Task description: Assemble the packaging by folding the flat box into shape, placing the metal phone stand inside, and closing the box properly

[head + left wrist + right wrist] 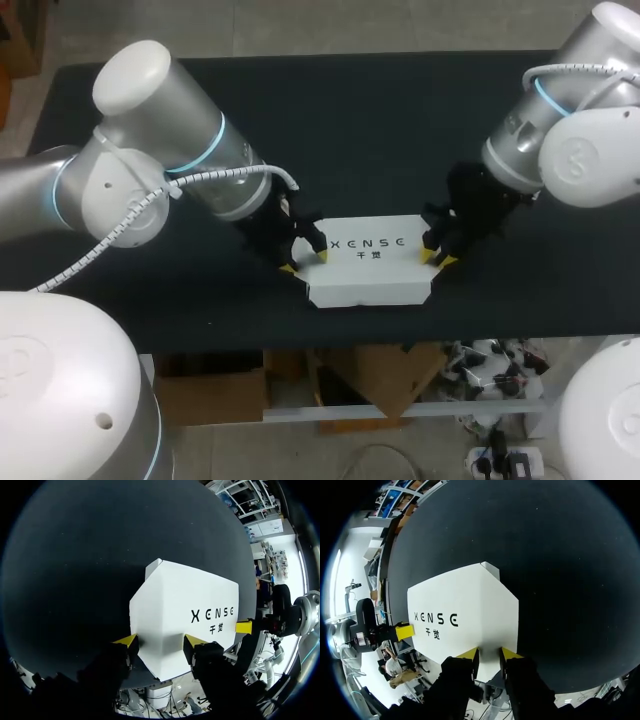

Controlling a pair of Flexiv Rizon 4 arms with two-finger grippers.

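White box [370, 262] on the black counter [350, 120], an arm at each end.
The box lies printed face up, midway between left and right, close to the counter's near edge; the left arm [150, 150] meets its left end, the left jaws spread wide across that corner, one yellow fingertip [126, 641] against the side, the other over the top face, not clamped; the right arm [580, 130] meets its right end, the right jaws almost together, pinching a thin edge of the box between them.
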